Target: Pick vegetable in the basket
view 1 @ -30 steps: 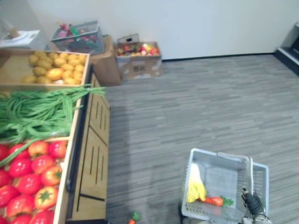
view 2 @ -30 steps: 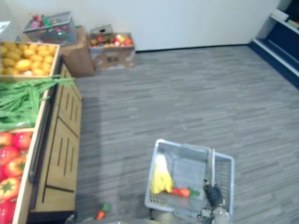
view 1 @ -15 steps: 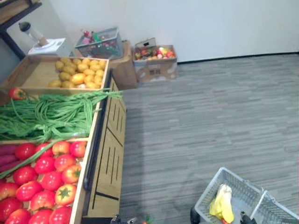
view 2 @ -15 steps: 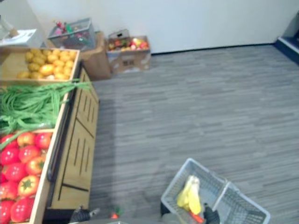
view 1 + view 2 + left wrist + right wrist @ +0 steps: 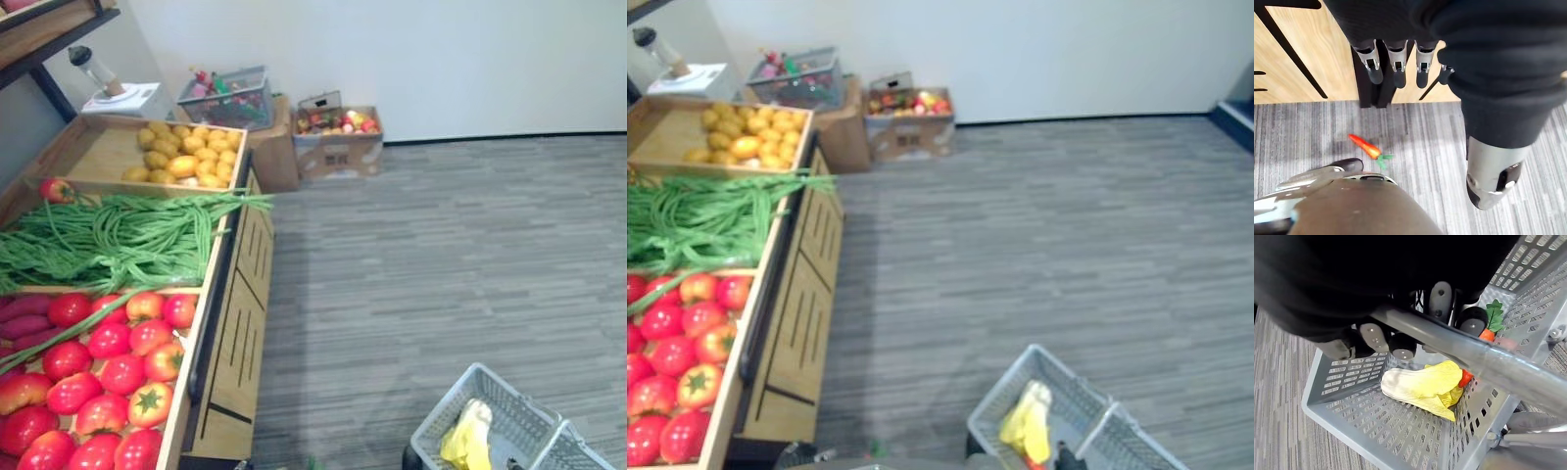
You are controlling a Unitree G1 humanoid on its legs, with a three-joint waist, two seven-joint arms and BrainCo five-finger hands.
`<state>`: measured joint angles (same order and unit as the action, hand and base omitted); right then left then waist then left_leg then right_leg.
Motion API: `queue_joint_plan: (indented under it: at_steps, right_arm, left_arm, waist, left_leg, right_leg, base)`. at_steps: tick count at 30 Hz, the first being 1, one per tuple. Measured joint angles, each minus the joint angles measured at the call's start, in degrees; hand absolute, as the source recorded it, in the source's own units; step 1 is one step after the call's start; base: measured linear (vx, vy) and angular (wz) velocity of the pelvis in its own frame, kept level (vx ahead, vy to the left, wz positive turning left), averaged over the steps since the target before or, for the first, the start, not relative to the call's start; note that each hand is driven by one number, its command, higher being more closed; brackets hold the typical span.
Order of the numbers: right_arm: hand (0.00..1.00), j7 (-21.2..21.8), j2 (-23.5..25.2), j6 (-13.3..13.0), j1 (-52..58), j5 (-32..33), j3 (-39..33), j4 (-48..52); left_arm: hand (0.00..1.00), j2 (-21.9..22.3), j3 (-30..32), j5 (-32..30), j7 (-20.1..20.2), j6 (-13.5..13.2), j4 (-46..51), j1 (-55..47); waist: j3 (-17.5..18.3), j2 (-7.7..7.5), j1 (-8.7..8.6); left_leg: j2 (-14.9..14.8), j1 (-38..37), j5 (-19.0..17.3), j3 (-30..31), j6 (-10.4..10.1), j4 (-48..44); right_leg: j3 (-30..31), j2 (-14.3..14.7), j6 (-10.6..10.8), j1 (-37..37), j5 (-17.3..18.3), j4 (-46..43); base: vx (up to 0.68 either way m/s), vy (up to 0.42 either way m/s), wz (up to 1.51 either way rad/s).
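The right hand is clamping the handle of the basket while the left hand is hanging slack-fingered above a carrot lying on the floor by the stand, probably light, stiff and best pinched mid-body.

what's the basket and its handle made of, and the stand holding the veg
basket: looks like grey moulded plastic, matte, walls pierced with even rows of holes.
handle: smooth grey bar with a bright sheen along it; metal or glossy plastic, can't tell which.
stand: pale wood or wood veneer, grain lines showing, with dark slots.
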<state>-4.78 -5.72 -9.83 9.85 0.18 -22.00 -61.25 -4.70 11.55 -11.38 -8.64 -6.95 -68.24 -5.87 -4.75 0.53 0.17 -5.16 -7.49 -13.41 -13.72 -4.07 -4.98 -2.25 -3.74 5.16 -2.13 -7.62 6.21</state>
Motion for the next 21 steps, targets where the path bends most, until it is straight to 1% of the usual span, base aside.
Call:
queue_joint_plan:
  at_steps: [1, 3, 4, 5, 6, 7, 8, 9, 10, 11, 12, 13, 16, 17, 18, 20, 21]
  right_arm:
    - [1.0, 0.0, 0.0, 0.0, -0.4, 0.0, 0.1, 0.1]
    - [1.0, 0.0, 0.0, 0.3, -2.2, 0.0, 2.4, 0.7]
    - [1.0, 0.0, 0.3, 0.5, -2.2, 0.0, 2.9, 1.3]
    - [1.0, 0.0, 1.5, 0.5, -2.4, 0.1, 2.8, 2.6]
    - [1.0, -0.2, 1.7, 0.5, -2.7, 0.5, 2.1, 3.0]
    - [1.0, -0.3, 1.7, 0.4, -2.8, 0.8, 2.0, 3.2]
    - [1.0, -0.3, 1.8, 0.4, -2.2, 2.2, 1.9, 4.1]
    - [1.0, -0.3, 2.0, 0.3, -1.8, 2.6, 1.8, 4.1]
    - [1.0, -0.3, 2.6, 0.3, -0.7, 2.6, 2.2, 4.0]
    - [1.0, -0.2, 2.8, 0.3, -0.5, 2.3, 2.8, 3.6]
    - [1.0, -0.1, 2.1, 0.4, -1.0, 2.1, 3.9, 2.8]
    - [1.0, 0.0, 1.6, 0.4, -0.9, 2.2, 4.1, 2.1]
    - [1.0, 0.0, 0.9, 0.4, -0.7, 2.7, 3.5, -0.1]
    - [1.0, 0.0, 0.9, 0.6, -0.6, 2.7, 3.2, -0.8]
    - [1.0, 0.0, 0.9, 0.6, -0.5, 2.7, 3.2, -1.5]
    - [1.0, 0.2, 0.9, 0.7, -0.5, 2.7, 3.3, -2.7]
    - [1.0, 0.2, 0.9, 0.9, -0.5, 2.7, 3.4, -2.8]
  left_arm:
    - [0.0, 0.0, 0.1, 0.0, 0.0, 0.0, 0.0, 0.0]
    - [0.0, -0.3, 0.8, 0.0, 0.1, 0.0, 0.0, -0.2]
    - [0.0, -0.3, 1.5, 0.0, 0.1, 0.0, 0.0, -0.1]
    - [0.0, -0.6, 2.9, 0.1, 0.2, 0.0, 0.6, -0.1]
    - [0.0, 0.0, 4.6, 0.4, 0.2, -0.1, 1.3, -0.1]
    - [0.0, 0.2, 4.8, 1.0, 0.2, 0.0, 1.8, -0.1]
    - [0.0, 0.1, 5.2, 1.7, 0.3, 0.0, 2.4, -0.2]
    - [0.0, -0.1, 5.7, 1.8, 0.3, 0.0, 2.5, -0.3]
    - [0.0, -1.1, 6.1, 2.3, 0.3, 0.0, 2.8, -0.9]
    - [0.0, -1.4, 6.3, 2.3, 0.3, 0.0, 2.7, -0.8]
    - [0.0, -1.2, 6.2, 2.3, 0.4, 0.1, 2.2, -0.4]
    - [0.0, -1.0, 5.8, 2.3, 0.5, 0.0, 2.1, -0.4]
    - [0.0, -0.4, 6.0, 3.0, 1.1, 0.0, 2.1, -0.5]
    - [0.0, -0.1, 6.5, 4.5, 1.6, 0.0, 2.1, -0.5]
    - [0.0, 0.1, 6.9, 5.8, 1.9, 0.0, 2.0, -0.5]
    - [0.0, 0.1, 7.4, 6.6, 2.2, 0.0, 1.6, -0.5]
    - [0.0, 0.1, 7.6, 6.7, 2.1, 0.0, 1.5, -0.5]
  waist:
    - [0.0, -0.13, 0.06]
    - [-0.4, -1.02, 0.29]
    - [-0.5, -1.51, 0.27]
    - [-1.1, -2.19, 0.27]
    - [-1.4, -0.84, 0.11]
    - [-1.5, -0.67, 0.0]
    - [-1.6, -1.09, -0.13]
    - [-1.4, -1.55, -0.13]
    - [-0.8, -3.58, 0.1]
    - [-0.4, -4.22, 0.16]
    - [-0.5, -4.05, 0.08]
    - [-0.6, -3.48, -0.29]
    - [-0.4, -2.77, -0.29]
    - [-0.3, -2.48, -0.31]
    - [-0.2, -2.18, -0.3]
    - [-0.1, -2.14, -0.28]
    - [0.1, -2.16, -0.17]
  left_leg:
    - [0.0, -0.1, 0.0, -1.5, 0.0, 0.1]
    - [0.0, -0.6, -0.2, -9.3, -0.1, 0.8]
    - [0.1, -0.6, -0.3, -11.3, 0.0, 0.7]
    - [-0.1, -0.5, -0.3, -15.2, 0.3, 0.1]
    - [-2.2, -0.2, -0.5, -18.1, 0.4, -0.1]
    - [-3.2, -0.1, -0.5, -19.3, 0.3, -0.3]
    - [-4.8, -0.7, -0.3, -20.5, 0.0, -0.7]
    - [-5.1, -1.1, -0.1, -21.0, -0.4, -0.6]
    - [-4.0, -1.8, 0.3, -21.5, -1.0, -0.7]
    - [-3.8, -1.6, 0.5, -21.7, -1.2, -0.8]
    - [-4.4, -1.1, 1.5, -21.6, -1.6, -1.0]
    - [-4.4, -0.5, 3.0, -21.7, -1.5, -1.3]
    - [-4.0, -0.9, 5.7, -21.5, -1.8, -1.3]
    - [-4.0, -1.4, 6.4, -21.3, -2.0, -1.4]
    - [-4.3, -1.9, 6.4, -20.5, -2.1, -1.5]
    - [-4.8, -2.7, 6.4, -18.3, -2.1, -1.6]
    - [-4.9, -2.8, 6.4, -17.8, -2.1, -1.6]
  right_leg:
    - [1.4, 0.3, 0.3, -0.7, -0.3, 0.0]
    - [7.6, 1.7, 0.3, -4.1, -2.7, 0.0]
    - [8.1, 1.9, 0.3, -4.9, -3.3, 0.0]
    - [7.7, 1.8, -1.0, -6.0, -1.5, 0.0]
    - [0.8, 1.9, -4.2, -8.1, 1.0, -3.7]
    - [-2.6, 1.7, -6.2, -10.3, 2.6, -9.3]
    - [-7.4, 0.3, -7.6, -12.5, 6.0, -19.7]
    - [-8.5, -0.5, -6.6, -12.4, 8.0, -22.2]
    - [-7.6, -1.1, -3.4, -11.7, 9.7, -21.7]
    - [-6.5, -0.6, -2.7, -11.3, 10.6, -19.7]
    - [-5.4, 0.5, -2.7, -10.9, 9.4, -17.5]
    - [-4.7, 0.9, -2.7, -10.1, 8.0, -14.6]
    - [-3.5, 1.2, -2.8, -7.3, 5.5, -8.8]
    - [-3.5, 1.4, -2.9, -5.4, 4.3, -6.1]
    - [-3.7, 1.8, -3.3, -3.6, 3.3, -3.8]
    - [-4.6, 2.3, -3.5, -0.6, 1.9, -0.7]
    - [-4.9, 2.4, -3.4, 0.0, 1.8, -0.1]
  base:
    - [-0.05, -0.032, -1.11]
    - [-0.07, -0.051, -1.59]
    - [-0.08, -0.048, -1.57]
    - [-0.1, -0.064, -1.29]
    - [-0.08, -0.07, -1.18]
    - [0.01, -0.08, -0.89]
    - [0.13, -0.062, -0.54]
    - [0.22, -0.065, -0.59]
    - [0.17, -0.076, -0.55]
    - [0.16, -0.163, -0.72]
    - [0.09, -0.181, -0.6]
    - [0.09, -0.172, -0.47]
    - [0.05, -0.078, -0.23]
    - [0.03, -0.033, -0.05]
    - [0.03, -0.024, 0.03]
    - [0.01, 0.003, 0.22]
    - [0.0, 0.018, 0.26]
